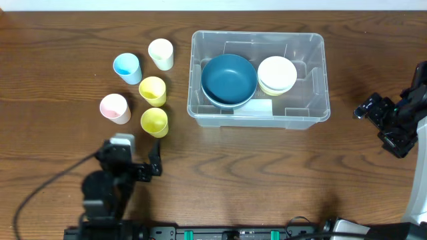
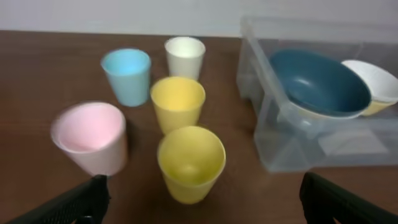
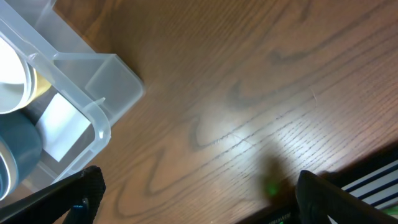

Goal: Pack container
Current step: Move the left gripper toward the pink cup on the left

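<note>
Container (image 1: 311,100) cut off in wrist views, left fingers (image 2: 69,203) apart, right fingers (image 3: 339,198) apart

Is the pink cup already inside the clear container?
No, the pink cup stands on the table, outside the container.

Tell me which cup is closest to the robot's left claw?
The yellow cup at the front of the bunch. The other yellow cup stands behind it, and the pink cup is off to the side.
</note>
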Motion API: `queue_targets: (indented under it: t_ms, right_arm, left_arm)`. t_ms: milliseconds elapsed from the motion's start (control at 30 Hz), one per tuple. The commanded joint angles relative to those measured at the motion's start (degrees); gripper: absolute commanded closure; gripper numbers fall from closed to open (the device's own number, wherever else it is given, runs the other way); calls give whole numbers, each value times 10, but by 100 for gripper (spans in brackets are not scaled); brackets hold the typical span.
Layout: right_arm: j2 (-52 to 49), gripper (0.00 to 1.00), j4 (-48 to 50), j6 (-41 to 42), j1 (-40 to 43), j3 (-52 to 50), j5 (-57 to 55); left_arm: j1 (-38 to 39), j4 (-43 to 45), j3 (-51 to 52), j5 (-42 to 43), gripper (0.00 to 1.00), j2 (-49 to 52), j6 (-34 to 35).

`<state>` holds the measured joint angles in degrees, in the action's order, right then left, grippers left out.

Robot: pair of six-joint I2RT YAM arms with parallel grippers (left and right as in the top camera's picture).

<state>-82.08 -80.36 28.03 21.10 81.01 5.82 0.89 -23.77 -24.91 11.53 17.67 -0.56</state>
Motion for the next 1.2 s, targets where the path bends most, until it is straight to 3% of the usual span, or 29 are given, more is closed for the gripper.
queue_targets:
  t_ms: [0, 100, 200, 367, 500, 700, 833, 900, 1167]
  right_arm:
    - [7, 1, 0, 6, 4, -1, 2]
    - [7, 1, 0, 6, 4, -1, 2]
    - [7, 1, 0, 6, 4, -1, 2]
    - [7, 1, 0, 6, 4, -1, 2]
    - [7, 1, 0, 6, 4, -1, 2]
    - [7, 1, 0, 6, 4, -1, 2]
    - [7, 1, 0, 6, 4, -1, 2]
    - [7, 1, 0, 6, 4, -1, 2]
    - [7, 1, 0, 6, 4, -1, 2]
  left_arm:
    - [-2, -66, -153, -23, 2, 93, -44]
    - [-2, -165, -269, 13, 2, 171, -43]
    - [-2, -204, -325, 19, 2, 216, -38]
    - [-2, -240, -392, 13, 2, 282, 75]
    - [-2, -320, -480, 13, 2, 381, 82]
    - [-3, -335, -492, 19, 2, 455, 88]
    - [-43, -348, -492, -21, 2, 486, 216]
    - [-81, -353, -492, -20, 2, 499, 247]
    - [-168, -365, -492, -19, 2, 552, 278]
